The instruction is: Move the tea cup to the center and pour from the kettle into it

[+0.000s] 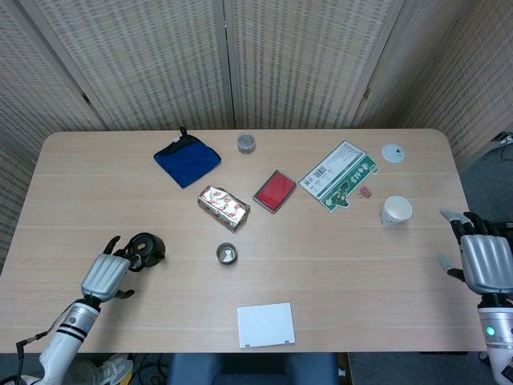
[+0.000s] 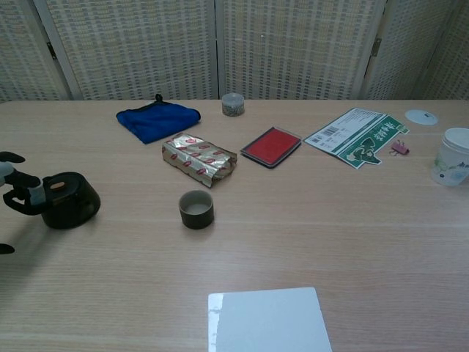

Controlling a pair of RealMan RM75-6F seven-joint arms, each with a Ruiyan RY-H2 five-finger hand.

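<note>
Left hand (image 1: 104, 275) sits at the near-left of the table (image 1: 361, 265), fingers spread and curled loosely toward the kettle (image 1: 146, 247). Fingertips (image 2: 15, 180) are at or on the kettle's handle side, but I cannot tell if it actually grips it: in the chest view the hand is cut off by the left frame edge, only a few fingertips show. In the head view the fingers blend with the dark kettle, so contact is unclear.

Kettle stands upright just ahead and to the inner side of the left hand. Tea cup (image 1: 227, 254) is further inward from the kettle, well apart from it, upright on the table, roughly mid-table. Its inside is hard to read in both views; cannot tell if it holds anything.

Right hand (image 1: 483, 258) is at the far right table edge, fingers apart, holding nothing. Only the head view shows it, partly cut off at the frame edge. White paper cup (image 1: 395, 211) is ahead and inward of it, near but not touching.

Beyond the tea cup, away from the left hand: foil packet (image 1: 224, 208), blue cloth (image 1: 187, 158), small round tin (image 1: 246, 143), red pad (image 1: 275, 191), green-and-white card (image 1: 340, 175). Small pink clip (image 2: 400, 148) is just beside the card. White disc (image 1: 393, 152) is ahead of the right hand, past the paper cup. White board (image 1: 265, 324) lies at the near edge, between the two hands; chest view crops its bottom.
</note>
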